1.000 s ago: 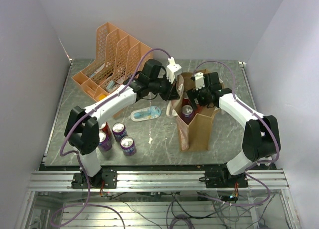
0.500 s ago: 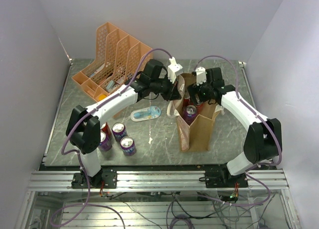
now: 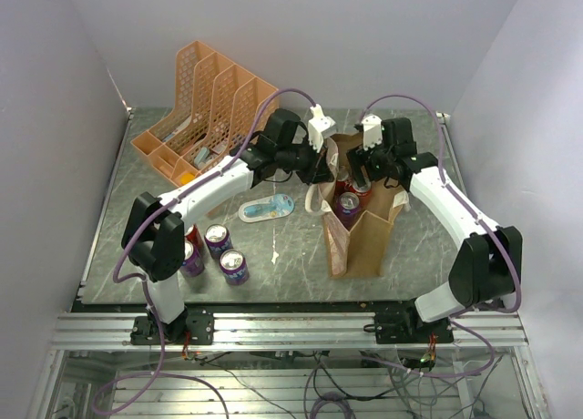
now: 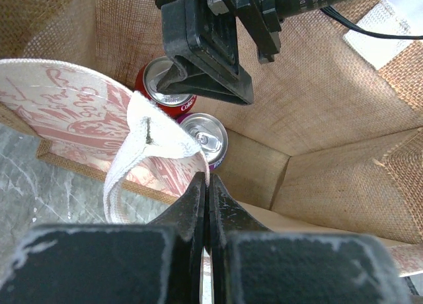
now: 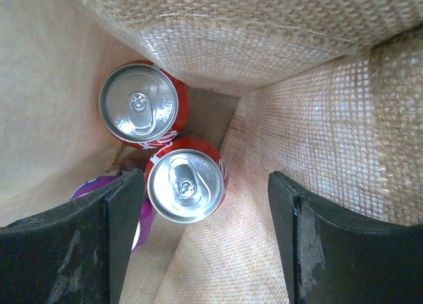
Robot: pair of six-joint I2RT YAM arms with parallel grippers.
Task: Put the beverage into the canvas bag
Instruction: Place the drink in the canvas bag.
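Left claw (image 4: 206, 185): my fingers are pressed together on the white strap handle (image 4: 155, 135) of the canvas bag (image 3: 364, 241), pinching it at the bag's left rim
Right claw (image 5: 206, 198): my fingers stand apart and grip nothing; I hang over the bag's open mouth, pointing down into it
Beverage: the red can (image 5: 187, 185) stands upright on the floor of the bag, straight below my right claw, silver top and pull tab facing up
Bag company: a second red can (image 5: 139, 106) stands just beside it, nearer the corner; a purple can (image 5: 99, 185) is half hidden behind the finger on the left of my right wrist view; all are upright
Bag itself: tan woven walls, standing open on the grey marbled table (image 3: 410, 146), right of centre; the pinkish side panel carries a line drawing, with no words I can read
Writing on cans: from my left wrist, white script on one red can's side ends in "oke"; the purple can's label is too cut off to read
Writing on me: white letters on my right arm's black housing look like "DAMIAO"
Loose cans (image 3: 217, 240): a small upright cluster by my left base, mostly purple, one red; labels too small to read
Orange mesh file organiser (image 3: 205, 109): far left of the table, well apart from the bag
Flat pale blue item (image 3: 267, 209): lying between the loose cans and the bag; I cannot tell what it is
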